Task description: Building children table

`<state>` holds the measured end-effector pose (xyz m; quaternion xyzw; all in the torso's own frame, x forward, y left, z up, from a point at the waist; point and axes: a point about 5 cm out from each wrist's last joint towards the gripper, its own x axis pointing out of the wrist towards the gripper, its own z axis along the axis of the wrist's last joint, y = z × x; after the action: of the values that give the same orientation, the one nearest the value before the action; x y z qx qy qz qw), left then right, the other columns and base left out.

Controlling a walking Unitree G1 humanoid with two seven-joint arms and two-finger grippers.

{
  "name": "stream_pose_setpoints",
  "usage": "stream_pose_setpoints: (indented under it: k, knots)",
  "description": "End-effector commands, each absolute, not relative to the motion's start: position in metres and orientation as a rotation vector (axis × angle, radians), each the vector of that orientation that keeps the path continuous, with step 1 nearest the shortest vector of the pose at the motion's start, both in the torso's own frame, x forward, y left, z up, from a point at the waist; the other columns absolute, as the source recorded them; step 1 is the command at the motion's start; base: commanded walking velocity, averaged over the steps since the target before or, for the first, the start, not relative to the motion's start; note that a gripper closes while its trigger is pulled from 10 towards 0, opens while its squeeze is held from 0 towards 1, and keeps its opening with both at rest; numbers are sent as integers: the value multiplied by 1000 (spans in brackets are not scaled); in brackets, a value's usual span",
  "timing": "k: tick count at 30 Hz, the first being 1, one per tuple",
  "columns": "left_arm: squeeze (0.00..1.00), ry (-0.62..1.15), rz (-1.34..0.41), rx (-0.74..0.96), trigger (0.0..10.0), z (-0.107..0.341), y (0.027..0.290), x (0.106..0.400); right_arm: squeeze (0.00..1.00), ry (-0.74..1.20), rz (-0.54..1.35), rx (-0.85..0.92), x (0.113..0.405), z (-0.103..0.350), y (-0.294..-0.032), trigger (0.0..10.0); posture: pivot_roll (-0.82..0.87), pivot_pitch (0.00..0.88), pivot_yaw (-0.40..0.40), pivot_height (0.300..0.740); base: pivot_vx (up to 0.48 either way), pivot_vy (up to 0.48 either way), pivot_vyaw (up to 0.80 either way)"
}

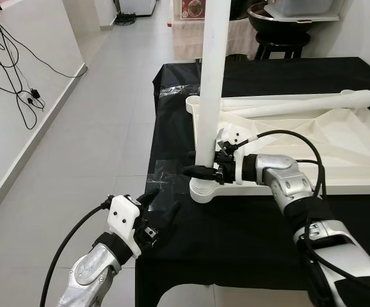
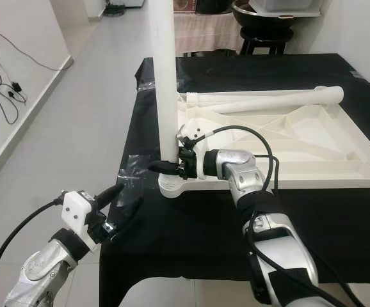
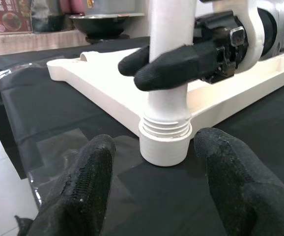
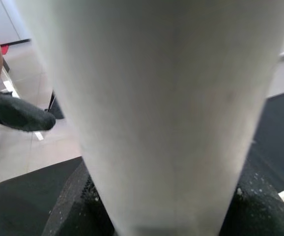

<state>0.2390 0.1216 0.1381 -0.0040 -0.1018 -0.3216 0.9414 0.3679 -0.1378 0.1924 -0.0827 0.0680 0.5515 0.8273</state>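
A white table leg (image 1: 212,77) stands upright in the threaded corner socket (image 3: 164,140) of an upturned white children's tabletop (image 1: 313,144), which lies on a surface draped in black cloth (image 1: 236,236). The socket sits at the tabletop's corner closest to the surface's near left corner. The right claw (image 1: 201,165) grips the leg low down, just above the socket, its black fingers (image 3: 174,64) closed on either side of the tube; the right wrist view looks straight onto the pale tube with dark pads pressed at both sides. A second white leg (image 1: 294,102) lies flat along the tabletop's far edge, one end resting near the far right corner of the tabletop.

The left claw (image 1: 160,208) hovers at the surface's near left edge, fingers (image 3: 85,187) spread wide and pointed at the socket, touching nothing. A patch of clear tape (image 1: 162,179) shines on the cloth beside the socket, at the left edge.

Beyond the surface lie grey floor tiles (image 1: 89,141), a white wall with black cables (image 1: 12,70) hanging on it, and a dark stool (image 1: 281,43) carrying a metal bowl (image 1: 281,18).
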Motion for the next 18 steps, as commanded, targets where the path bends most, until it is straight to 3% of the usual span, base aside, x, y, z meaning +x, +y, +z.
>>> stream_pose_setpoints:
  k: [1,4,5,6,7,8,9,10,12,18]
  knots:
    - [0,-197,-656,10,10000,136,123,237,0,183,1119,-186,362,180,-152,0,-59,127,18,740,0,0,0]
    - [0,-197,-656,10,10000,136,123,237,0,183,1119,-186,362,180,-152,0,-59,127,18,740,0,0,0]
    - [0,-197,-655,11,10000,137,124,238,0,176,1038,-208,359,175,-161,0,-62,129,18,740,0,0,0]
    - [0,-197,-652,15,10000,137,127,238,0,155,733,-137,348,156,-153,0,-71,130,13,740,0,0,0]
    - [0,-197,-652,15,10000,137,127,238,0,155,733,-137,348,156,-153,0,-71,130,13,740,0,0,0]
    - [0,-197,-649,18,10000,138,129,239,0,237,564,-73,315,124,-135,0,-84,136,30,740,0,0,0]
    - [0,-197,-649,18,10000,138,129,239,0,237,564,-73,315,124,-135,0,-84,136,30,740,0,0,0]
    - [0,-196,-648,23,10000,137,131,241,0,175,413,-161,301,130,-136,0,-90,133,42,740,0,0,0]
    - [0,-194,-648,24,10000,137,132,242,0,198,344,-94,298,128,-138,0,-123,114,59,740,0,0,0]
    - [0,-192,-663,25,10000,136,130,245,0,225,399,-125,312,127,-138,0,-95,114,39,740,0,0,0]
